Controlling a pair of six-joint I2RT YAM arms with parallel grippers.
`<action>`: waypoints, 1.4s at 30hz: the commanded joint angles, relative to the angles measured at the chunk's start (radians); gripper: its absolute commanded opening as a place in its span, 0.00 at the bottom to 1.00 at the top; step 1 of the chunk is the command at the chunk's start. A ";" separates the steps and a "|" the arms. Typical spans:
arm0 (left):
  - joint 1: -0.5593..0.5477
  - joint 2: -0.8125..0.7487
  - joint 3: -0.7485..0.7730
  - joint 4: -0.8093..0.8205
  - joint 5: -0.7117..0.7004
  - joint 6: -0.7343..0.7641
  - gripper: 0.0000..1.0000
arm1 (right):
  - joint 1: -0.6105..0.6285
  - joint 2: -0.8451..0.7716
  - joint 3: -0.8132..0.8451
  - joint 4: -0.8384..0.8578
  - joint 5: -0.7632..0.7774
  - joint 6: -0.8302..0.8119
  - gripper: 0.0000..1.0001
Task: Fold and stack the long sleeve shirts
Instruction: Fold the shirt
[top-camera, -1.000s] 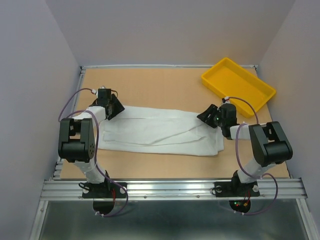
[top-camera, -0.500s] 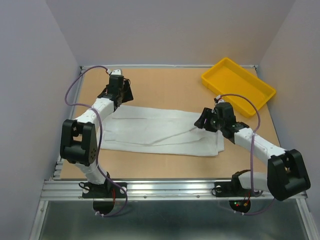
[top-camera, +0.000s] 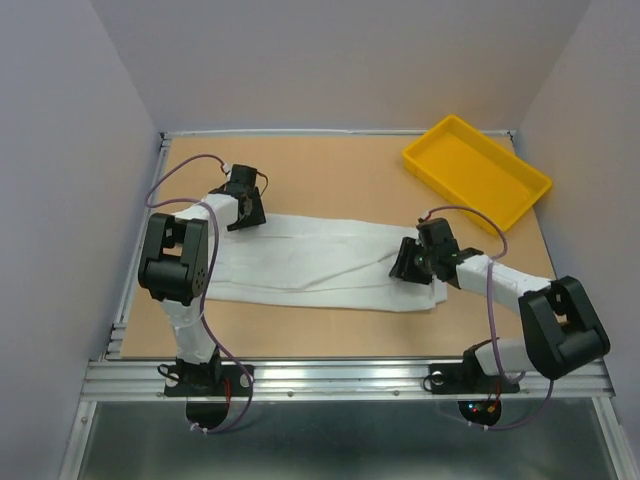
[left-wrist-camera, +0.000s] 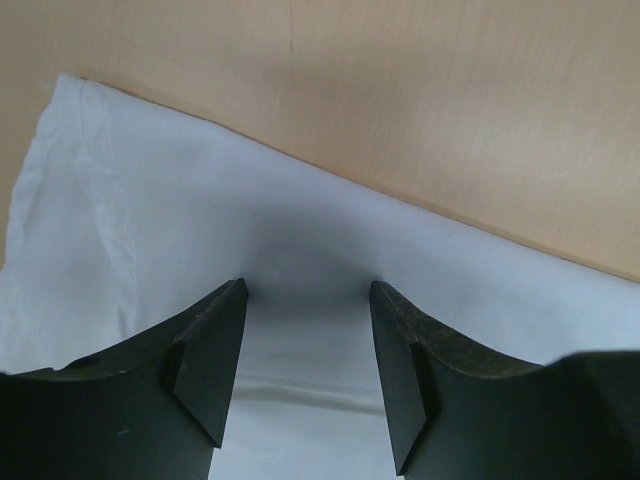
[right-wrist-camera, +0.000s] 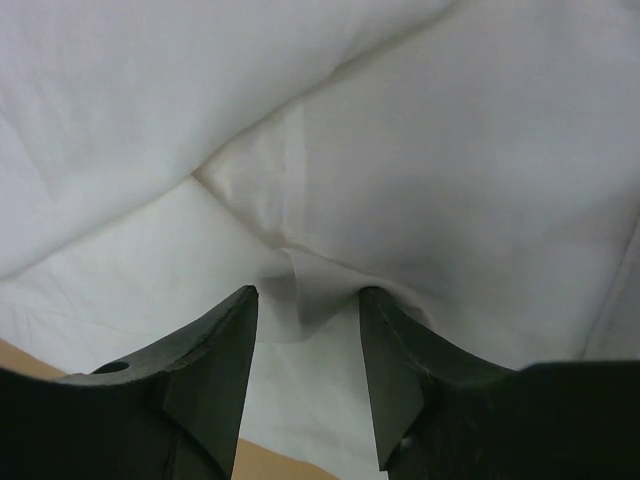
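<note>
Top view: shirt flat on table as a long narrow strip. Apparently folded lengthwise already; crosswise folds + stacking left to do.
Left wrist: left end effector apart, on shirt's far edge.
Right wrist: right end effector apart, raised cloth flap btwn, unclamped.

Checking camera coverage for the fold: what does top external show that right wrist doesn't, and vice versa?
Top external only: the yellow rectangular plastic tray at the far right corner, the left hand at the far left edge of the white thin-fabric long sleeve shirt, and that shirt's full outline. Right wrist only: a small raised flap of fabric between the open right hand's fingers. Both: the shirt and the right hand.
</note>
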 joint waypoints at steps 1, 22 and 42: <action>0.013 -0.010 0.008 -0.062 -0.034 -0.051 0.63 | 0.006 0.117 0.096 0.050 0.086 -0.052 0.51; -0.021 -0.744 -0.636 -0.114 0.435 -0.444 0.73 | -0.005 0.821 1.176 0.047 0.060 -0.393 0.63; -0.039 -0.452 -0.325 -0.128 0.084 -0.240 0.49 | 0.023 0.526 0.694 0.052 0.037 -0.149 0.41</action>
